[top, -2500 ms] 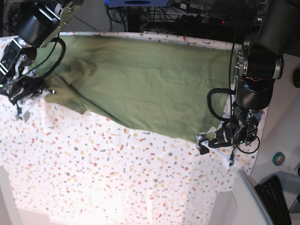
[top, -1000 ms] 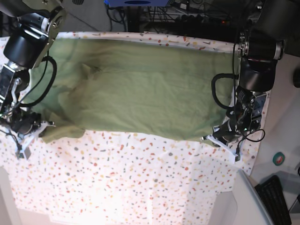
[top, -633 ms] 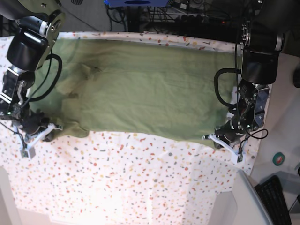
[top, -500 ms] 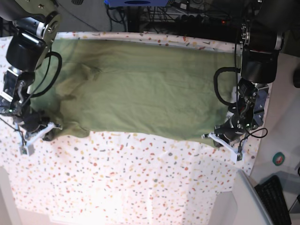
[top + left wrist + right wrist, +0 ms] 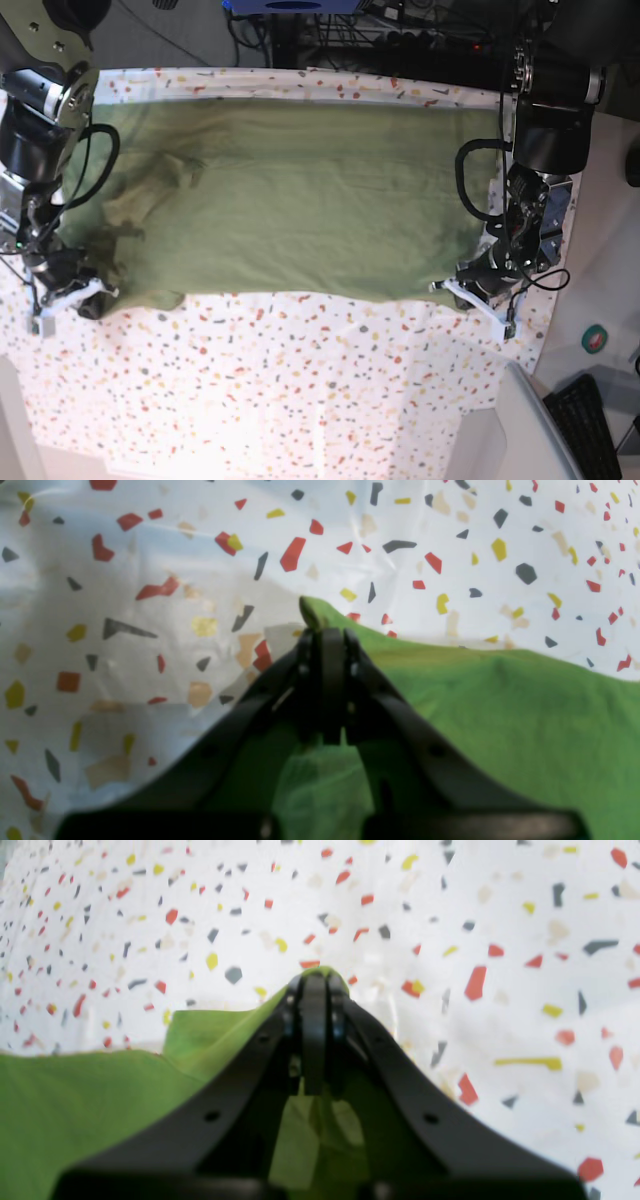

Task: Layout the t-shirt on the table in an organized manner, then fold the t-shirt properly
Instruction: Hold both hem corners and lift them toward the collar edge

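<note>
Item 1, t-shirt (image 5: 300,195): olive-green, spread wide across far half of table (image 5: 300,390), long axis running side to side in base view; body mostly flat w/ light creases, bunched wrinkles toward base-view left near sleeve/collar zone; near edge runs roughly straight between the two grippers, far edge lies along table's far border. Item 2, table: white cloth w/ red, orange, yellow, grey flecks; near half bare, cloth shows fold creases. Item 3, left gripper (image 5: 468,292): at base-view right, low over table at shirt's near corner; jaws pressed together w/ a nub of green fabric pinched between the tips, seen in left wrist view as left gripper (image 5: 324,630) w/ shirt corner poking past tips and rest of t-shirt (image 5: 500,715) trailing back to that view's right. Item 4, right gripper (image 5: 85,298): at base-view left, at shirt's other near corner, close to table edge; jaws pressed together on fabric, right wrist view shows right gripper (image 5: 315,982) w/ a sliver of green at tips and t-shirt (image 5: 100,1100) draping to that view's left. Both arms reach down from far side; black cables loop beside each forearm.
</note>
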Controlling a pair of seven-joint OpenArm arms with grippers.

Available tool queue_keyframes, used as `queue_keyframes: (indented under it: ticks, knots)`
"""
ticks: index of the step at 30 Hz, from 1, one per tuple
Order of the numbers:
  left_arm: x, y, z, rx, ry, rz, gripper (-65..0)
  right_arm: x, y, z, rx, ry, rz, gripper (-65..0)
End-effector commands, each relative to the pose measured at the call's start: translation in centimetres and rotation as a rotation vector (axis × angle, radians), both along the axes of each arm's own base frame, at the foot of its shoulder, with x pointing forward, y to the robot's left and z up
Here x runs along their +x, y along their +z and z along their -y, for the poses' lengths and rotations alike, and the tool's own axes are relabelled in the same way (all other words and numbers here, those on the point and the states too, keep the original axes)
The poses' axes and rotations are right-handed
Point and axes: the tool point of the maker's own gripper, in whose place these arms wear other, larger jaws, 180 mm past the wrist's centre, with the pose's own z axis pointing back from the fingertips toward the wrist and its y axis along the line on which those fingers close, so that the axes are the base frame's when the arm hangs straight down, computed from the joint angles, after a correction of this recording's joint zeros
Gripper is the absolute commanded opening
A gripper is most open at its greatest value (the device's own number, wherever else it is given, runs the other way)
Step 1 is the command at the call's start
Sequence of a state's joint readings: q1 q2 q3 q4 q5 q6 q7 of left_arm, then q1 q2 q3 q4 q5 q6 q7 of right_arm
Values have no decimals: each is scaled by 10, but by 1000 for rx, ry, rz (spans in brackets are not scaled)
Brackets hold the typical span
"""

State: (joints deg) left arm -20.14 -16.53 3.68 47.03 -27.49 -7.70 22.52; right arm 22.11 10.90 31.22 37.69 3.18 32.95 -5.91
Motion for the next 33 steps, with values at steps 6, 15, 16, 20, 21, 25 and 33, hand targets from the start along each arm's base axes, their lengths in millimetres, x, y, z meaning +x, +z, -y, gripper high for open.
queue_keyframes:
  ticks: [6,15,16,20,21,25,33]
  knots:
    - [18,22,-6,2,5,68,-650,15,9,11,37,-43,58,-650]
    - [17,38,-2,17,-28,114,-650,18,0,-10,-84,98,16,-650]
    - [16,38,0,16,-35,97,-650,21,3,-13,-95,113,23,-650]
    - [12,41,-3,6,-25,78,-650,34,16,-18,-128,146,55,-650]
    - [12,45,-8,2,-11,91,-650,37,19,-18,-135,154,60,-650]
    - [9,51,-13,-5,7,110,-650,39,19,-24,-152,183,55,-650]
    - [-8,45,-6,-4,-22,74,-650,26,7,-20,-163,191,17,-650]
